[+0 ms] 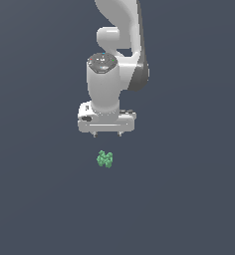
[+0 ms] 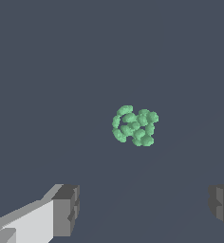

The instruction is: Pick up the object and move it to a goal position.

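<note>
Gripper spread wide, holding nothing, pointing down. Green lumpy object resting on dark tabletop, apart from the fingertips, near the gap between them.

Bare simulated test space

Nothing but flat, featureless slate-grey ground all round (no walls, no furniture), flatly rendered white arm, blocky green cluster: plainly a simulator's render.

- the object sits alone on the tabletop, nothing touching it
- the tool hangs right above it, well apart
- in the wrist view the object lies ahead of the spread fingers, not between them
</note>
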Action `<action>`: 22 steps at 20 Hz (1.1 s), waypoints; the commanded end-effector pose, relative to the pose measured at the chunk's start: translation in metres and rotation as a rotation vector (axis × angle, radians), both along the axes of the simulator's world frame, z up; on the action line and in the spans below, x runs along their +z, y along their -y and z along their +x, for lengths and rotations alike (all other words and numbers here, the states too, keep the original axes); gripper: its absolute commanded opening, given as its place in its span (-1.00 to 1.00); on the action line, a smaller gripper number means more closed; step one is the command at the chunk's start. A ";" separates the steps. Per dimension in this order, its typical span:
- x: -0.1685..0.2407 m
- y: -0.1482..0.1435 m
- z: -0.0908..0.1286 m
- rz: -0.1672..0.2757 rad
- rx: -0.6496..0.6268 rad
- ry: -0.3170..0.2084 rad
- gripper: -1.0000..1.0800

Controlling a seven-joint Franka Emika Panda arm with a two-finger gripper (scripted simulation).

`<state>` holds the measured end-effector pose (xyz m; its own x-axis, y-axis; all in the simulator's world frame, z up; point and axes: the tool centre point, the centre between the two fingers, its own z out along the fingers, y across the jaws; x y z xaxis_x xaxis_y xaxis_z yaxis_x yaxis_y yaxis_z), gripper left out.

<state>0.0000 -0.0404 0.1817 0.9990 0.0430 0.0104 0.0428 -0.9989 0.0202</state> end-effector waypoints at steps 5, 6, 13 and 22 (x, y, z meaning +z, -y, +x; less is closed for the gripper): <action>-0.008 0.002 0.005 -0.005 0.133 -0.006 0.92; -0.010 0.002 0.005 -0.006 0.159 -0.007 0.92; -0.022 0.005 0.012 -0.009 0.349 -0.015 0.92; -0.037 0.008 0.020 -0.009 0.593 -0.024 0.92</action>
